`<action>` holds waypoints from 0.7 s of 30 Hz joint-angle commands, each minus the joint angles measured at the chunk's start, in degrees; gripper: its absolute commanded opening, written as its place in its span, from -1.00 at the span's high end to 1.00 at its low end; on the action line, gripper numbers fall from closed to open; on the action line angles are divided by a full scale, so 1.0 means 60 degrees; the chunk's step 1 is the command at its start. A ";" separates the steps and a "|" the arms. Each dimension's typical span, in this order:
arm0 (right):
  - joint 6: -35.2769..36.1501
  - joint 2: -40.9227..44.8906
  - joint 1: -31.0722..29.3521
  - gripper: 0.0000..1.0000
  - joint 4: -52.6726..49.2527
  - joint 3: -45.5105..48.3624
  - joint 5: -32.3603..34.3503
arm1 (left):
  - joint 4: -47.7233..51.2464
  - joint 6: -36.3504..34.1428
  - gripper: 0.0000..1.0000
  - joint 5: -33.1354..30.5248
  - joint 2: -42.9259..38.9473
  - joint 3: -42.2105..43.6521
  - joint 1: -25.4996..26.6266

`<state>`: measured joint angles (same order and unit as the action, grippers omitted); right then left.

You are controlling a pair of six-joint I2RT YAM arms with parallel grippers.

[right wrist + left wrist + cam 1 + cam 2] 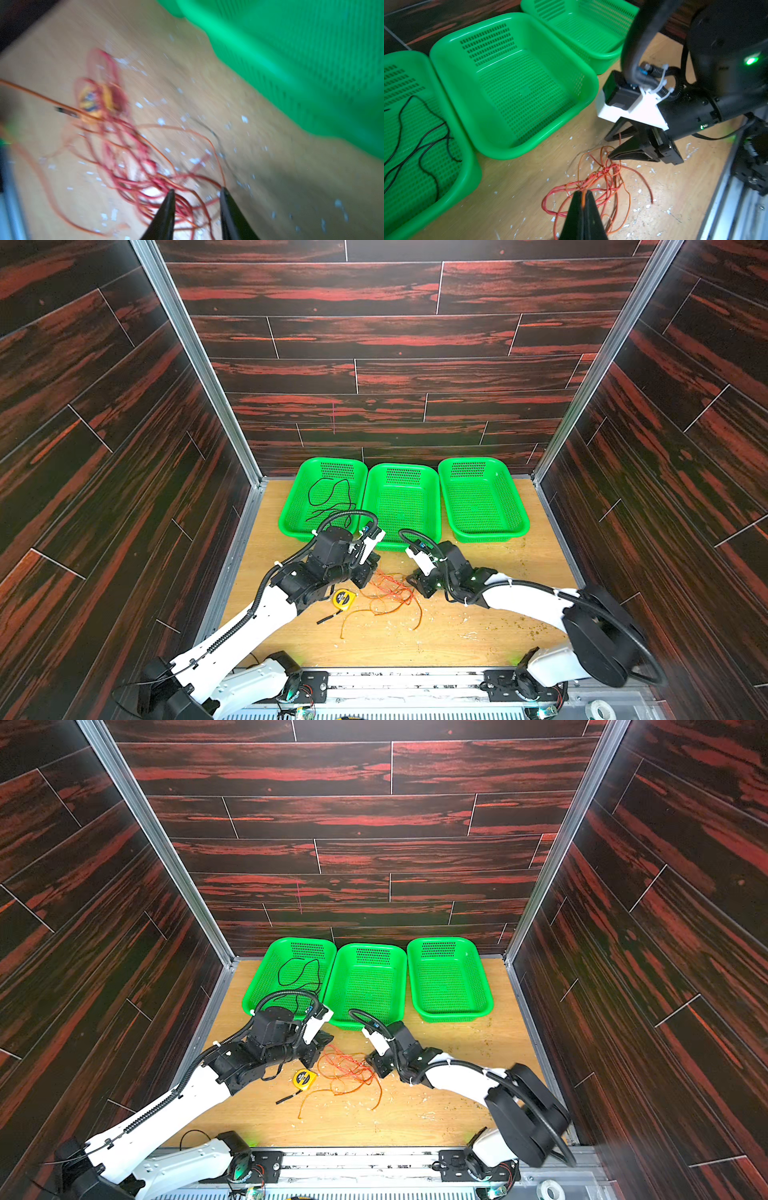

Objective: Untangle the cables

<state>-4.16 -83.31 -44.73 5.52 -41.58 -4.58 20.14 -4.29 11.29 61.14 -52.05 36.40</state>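
Left tool (583, 192): I have it clenched on a strand of the orange cable (629, 204), at the left edge of the tangle.
Right tool (196, 190): released, jaws parted, tips low over the tangle's right edge; I see nothing gripped.
Tangle: the orange cable and red cable (543, 204) are knotted together on the desk (478, 614), between the two tools. The long axis runs roughly left to right, with loose tails trailing near.
Nearer arm: the tightest knot sits just beside the right tool, so I judge that arm should take it and draw rightward, away from my left hold.
Left basket (332, 459): holds the black cable (448, 136), alone.
Middle basket (403, 465): empty.
Right basket (469, 459): empty.
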 commanded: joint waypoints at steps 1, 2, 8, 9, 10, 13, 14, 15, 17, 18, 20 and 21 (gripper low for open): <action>0.0608 0.0609 -0.0142 0.20 0.0572 0.0127 -0.0585 | -0.0295 -0.0096 1.00 0.0334 0.0078 -0.0550 0.0034; 0.0698 0.0762 -0.0203 0.19 0.0648 0.0180 -0.0559 | -0.0294 0.0029 1.00 0.0295 0.0178 -0.0668 0.0041; 0.1104 0.2105 -0.0412 0.18 0.1237 0.0879 -0.0200 | -0.0643 0.1045 1.00 -0.0017 0.0601 -0.0949 0.0040; 0.1290 0.2358 -0.0452 0.18 0.1248 0.1011 -0.0368 | -0.0749 0.1355 1.00 -0.0181 0.0646 -0.0974 0.0029; 0.1472 0.2564 -0.0529 0.18 0.1227 0.1104 -0.0496 | -0.0845 0.1645 1.00 -0.0279 0.0691 -0.1005 0.0021; 0.1874 0.2846 -0.0848 0.19 0.1187 0.1230 -0.0785 | -0.1250 0.2728 1.00 -0.0505 0.0766 -0.1039 0.0033; 0.1969 0.2875 -0.1005 0.19 0.1266 0.1246 -0.0779 | -0.1430 0.3077 1.00 -0.0598 0.0766 -0.1029 0.0025; 0.2134 0.2873 -0.1237 0.19 0.1352 0.1236 -0.0694 | -0.1624 0.3446 1.00 -0.0714 0.0753 -0.0997 0.0030; 0.2378 0.2748 -0.1658 0.19 0.1596 0.1134 -0.0424 | -0.2032 0.4220 1.00 -0.1002 0.0697 -0.0889 0.0027; 0.2425 0.2596 -0.1802 0.18 0.1698 0.1014 -0.0282 | -0.2293 0.4534 1.00 -0.1070 0.0654 -0.0827 0.0028; 0.2409 0.2198 -0.1955 0.16 0.1987 0.0717 0.0111 | -0.2668 0.5192 1.00 -0.1274 0.0594 -0.0735 0.0026; 0.2395 0.1972 -0.1982 0.14 0.2210 0.0562 0.0376 | -0.2842 0.5441 1.00 -0.1326 0.0563 -0.0672 0.0027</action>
<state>7.79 -68.75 -56.10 14.74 -35.62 -5.69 9.04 19.88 5.96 66.15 -56.36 36.40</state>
